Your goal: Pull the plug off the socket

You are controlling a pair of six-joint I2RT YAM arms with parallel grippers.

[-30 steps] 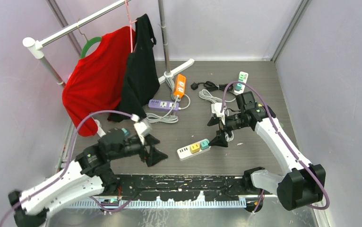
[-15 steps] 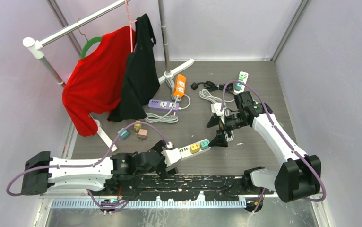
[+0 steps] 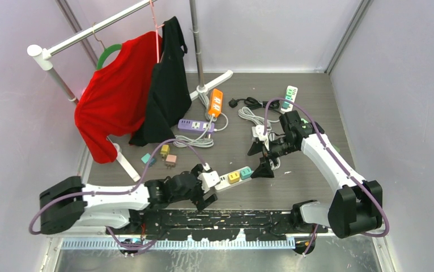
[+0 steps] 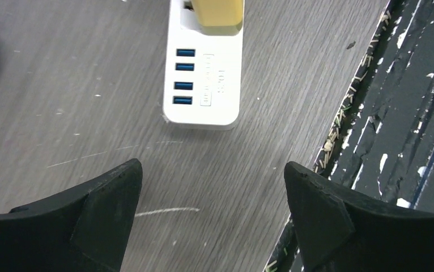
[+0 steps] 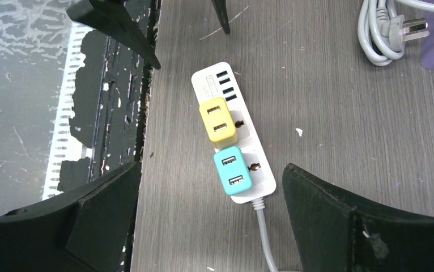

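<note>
Yellow plug (image 5: 219, 122) + teal plug (image 5: 233, 170) sit in white strip (image 5: 205, 80) on desk (image 5: 345, 141), near edge. Light, rigid, prob tight: pinch the sides, pin strip. Left fingers (image 4: 110, 209), right fingers (image 5: 322, 215) both apart, empty.

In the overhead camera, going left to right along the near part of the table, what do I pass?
Left pincer → yellow cube-shaped plug adapter → teal cube-shaped plug adapter → right pincer.

Lab test booth: plain walls (image 3: 396, 85), metal framing (image 3: 348, 34)
</note>
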